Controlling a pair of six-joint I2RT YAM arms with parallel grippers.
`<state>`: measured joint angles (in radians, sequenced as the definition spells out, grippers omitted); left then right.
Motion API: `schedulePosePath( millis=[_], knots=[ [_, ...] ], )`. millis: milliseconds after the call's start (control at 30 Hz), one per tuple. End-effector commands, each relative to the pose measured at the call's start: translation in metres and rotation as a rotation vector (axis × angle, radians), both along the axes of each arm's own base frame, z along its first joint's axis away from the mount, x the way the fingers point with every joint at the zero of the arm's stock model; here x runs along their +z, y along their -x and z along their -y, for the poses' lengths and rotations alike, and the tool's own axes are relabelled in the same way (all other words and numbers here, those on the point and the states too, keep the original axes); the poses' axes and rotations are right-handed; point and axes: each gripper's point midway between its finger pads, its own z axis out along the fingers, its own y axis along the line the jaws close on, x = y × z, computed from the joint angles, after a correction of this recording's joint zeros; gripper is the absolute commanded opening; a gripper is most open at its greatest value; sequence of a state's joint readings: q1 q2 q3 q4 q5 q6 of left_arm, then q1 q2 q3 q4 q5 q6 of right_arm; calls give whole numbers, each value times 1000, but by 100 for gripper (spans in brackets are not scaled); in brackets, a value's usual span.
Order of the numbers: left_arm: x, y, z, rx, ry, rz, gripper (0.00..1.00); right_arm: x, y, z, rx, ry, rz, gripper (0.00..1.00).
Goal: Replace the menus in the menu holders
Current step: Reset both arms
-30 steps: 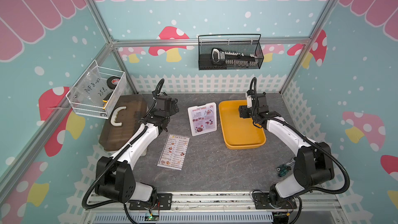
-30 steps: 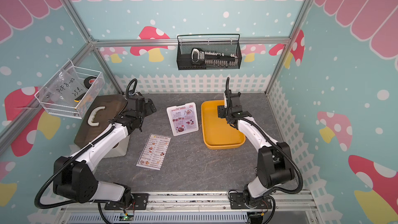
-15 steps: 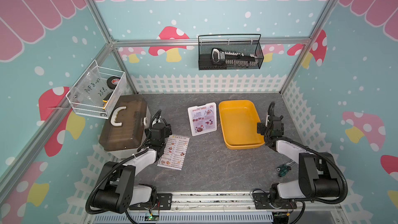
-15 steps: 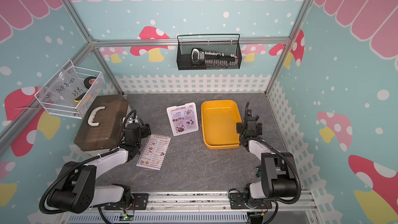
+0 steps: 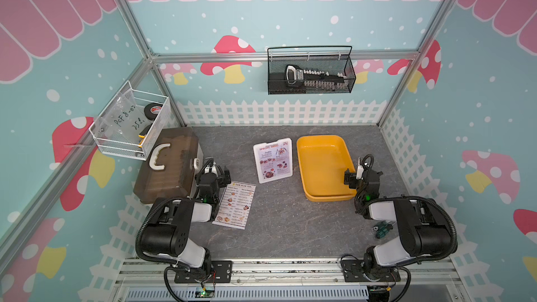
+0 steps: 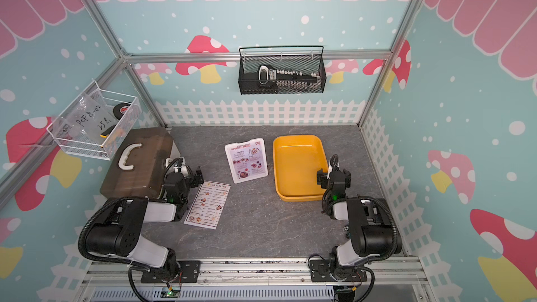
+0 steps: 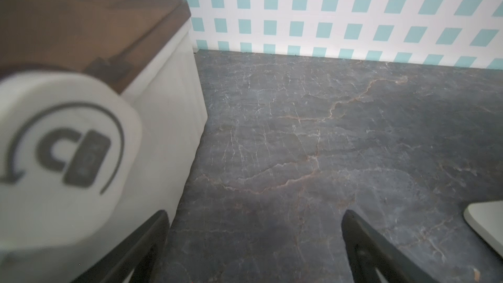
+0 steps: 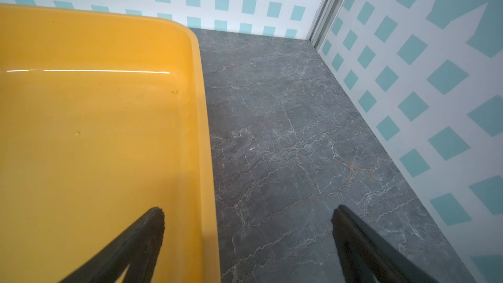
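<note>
A brown box crowds my left hand; my right hand straddles the yellow tray at its rim, both wide and empty. The menu holder stands between them, and the DIM SUM INN menu lies flat on the surface.

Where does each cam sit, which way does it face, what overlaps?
Both top views: high over the front edge, looking down at table, menu holder, yellow tray; both arms, left gripper, right gripper visible.
Left wrist: low on left arm, facing the back wall beside the toolbox; only open fingers show.
Right wrist: low on right arm, facing the back corner along the yellow tray; only open fingers show.
Shared: toolbox, top views and left wrist; yellow tray, top views and right wrist.
</note>
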<state>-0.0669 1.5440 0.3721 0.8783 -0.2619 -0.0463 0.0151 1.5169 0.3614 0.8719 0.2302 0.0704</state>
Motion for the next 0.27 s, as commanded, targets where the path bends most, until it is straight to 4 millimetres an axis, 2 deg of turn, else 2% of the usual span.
schedulePosePath(
  millis=[0,233],
  knots=[
    [13,-4,-7,42,8,36,100,9,-3,-4,20,17,50,99],
    [13,-4,-7,44,6,40,100,5,-2,-5,26,17,29,99]
  ],
)
